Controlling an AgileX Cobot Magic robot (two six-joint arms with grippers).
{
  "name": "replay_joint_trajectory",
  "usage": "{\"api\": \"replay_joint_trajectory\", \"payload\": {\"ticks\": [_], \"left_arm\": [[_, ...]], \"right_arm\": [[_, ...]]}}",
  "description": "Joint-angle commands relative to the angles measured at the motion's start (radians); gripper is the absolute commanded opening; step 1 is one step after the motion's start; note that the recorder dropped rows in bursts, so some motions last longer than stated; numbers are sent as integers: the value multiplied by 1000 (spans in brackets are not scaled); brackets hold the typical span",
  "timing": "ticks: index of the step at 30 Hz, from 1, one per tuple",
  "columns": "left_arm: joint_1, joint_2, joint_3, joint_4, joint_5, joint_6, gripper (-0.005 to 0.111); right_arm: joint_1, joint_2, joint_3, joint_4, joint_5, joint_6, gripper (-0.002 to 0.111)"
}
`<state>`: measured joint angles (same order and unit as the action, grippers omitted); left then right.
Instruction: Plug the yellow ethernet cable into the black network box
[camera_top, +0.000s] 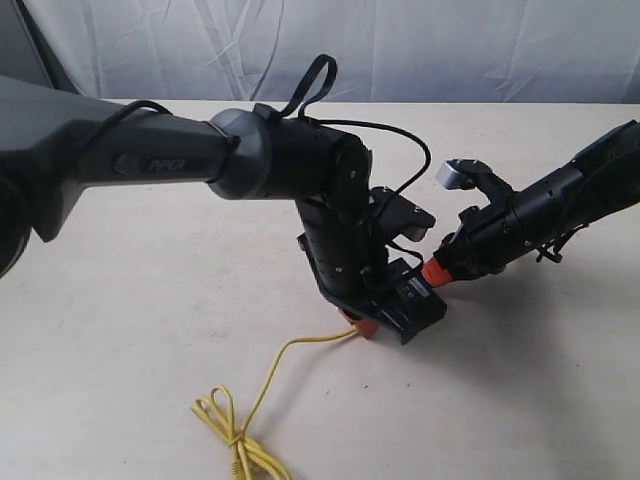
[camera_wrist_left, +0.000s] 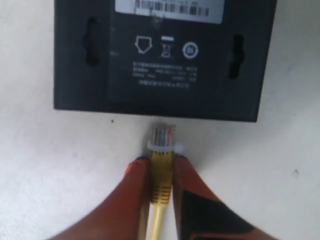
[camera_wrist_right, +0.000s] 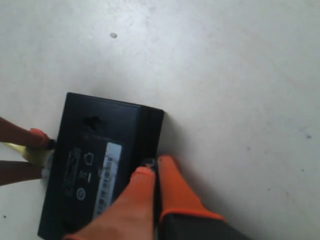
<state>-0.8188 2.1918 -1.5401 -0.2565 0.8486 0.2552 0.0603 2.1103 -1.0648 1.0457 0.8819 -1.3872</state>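
The black network box (camera_wrist_left: 160, 60) lies flat on the table with its white label strip up. My left gripper (camera_wrist_left: 161, 161) is shut on the yellow ethernet cable (camera_wrist_left: 162, 175) just behind its clear plug (camera_wrist_left: 163, 139). The plug points at the box's near side and stops a short gap from it. From that gripper (camera_top: 360, 325) the cable (camera_top: 262, 385) trails across the table to a knotted loop (camera_top: 235, 440). My right gripper (camera_wrist_right: 156, 167) is shut, its orange tips against the opposite side of the box (camera_wrist_right: 95, 165). In the exterior view it (camera_top: 435, 272) sits at the box (camera_top: 420, 305).
The pale tabletop (camera_top: 520, 400) spreads around the box. A white cloth backdrop (camera_top: 400, 50) hangs behind the table's far edge. The left arm's black cables (camera_top: 400, 150) loop above its wrist.
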Motion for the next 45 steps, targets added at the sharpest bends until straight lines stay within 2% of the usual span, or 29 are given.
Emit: {"api": "replay_joint_trajectory", "payload": {"ticks": [1,9,20,29,37,45], "left_arm": [[-11,2,-10,4,-16,-8,0],[-11,2,-10,55,-23,-8,0],[-11,2,-10,51,-63,-6,0],[-11,2,-10,99,-34,-6,0],[-11,2,-10,91,-51,-6,0],[-11,2,-10,21,-53,16,0]], "right_arm": [[0,1,0,-2,2,1,-1],[0,1,0,-2,1,1,-1],[0,1,0,2,0,-30,-1],[0,1,0,2,-49,-34,-1],[0,1,0,36,-32,-78,-1],[0,1,0,46,-13,-78,-1]]}}
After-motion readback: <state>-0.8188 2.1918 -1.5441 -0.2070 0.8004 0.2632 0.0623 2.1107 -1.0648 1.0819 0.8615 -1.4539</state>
